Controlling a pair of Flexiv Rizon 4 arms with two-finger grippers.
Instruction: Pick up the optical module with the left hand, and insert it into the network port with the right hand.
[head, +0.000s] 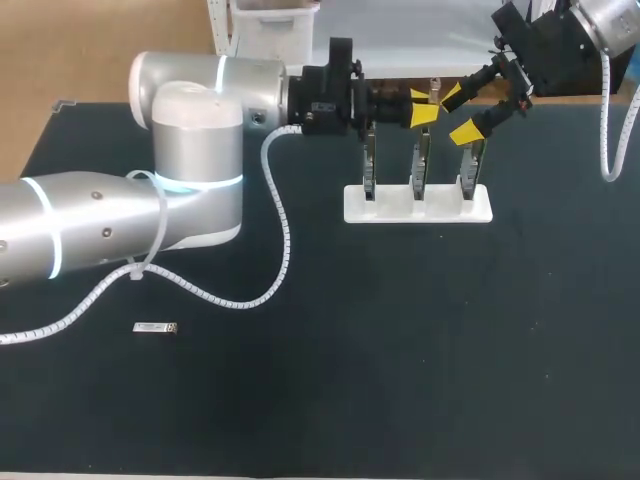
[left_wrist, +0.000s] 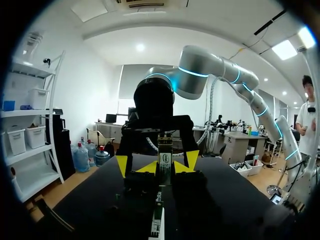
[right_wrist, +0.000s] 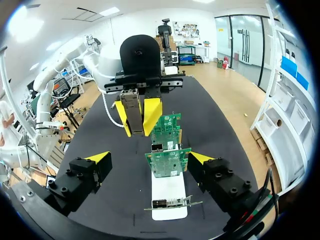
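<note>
A black, matte table (head: 420, 380) — its top spans most of the head view.

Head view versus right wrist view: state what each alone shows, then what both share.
Head view only: a spare module lying loose on the table, far from the white stand. Right wrist view only: the green faces of the network cards. Both: the white stand with its network cards, the left pincer with the optical module, and the open right pincer.

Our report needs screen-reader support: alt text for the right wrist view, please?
The left claw grips a grey optical module close to green network cards standing in a white holder; the open right claw flanks the cards.
</note>
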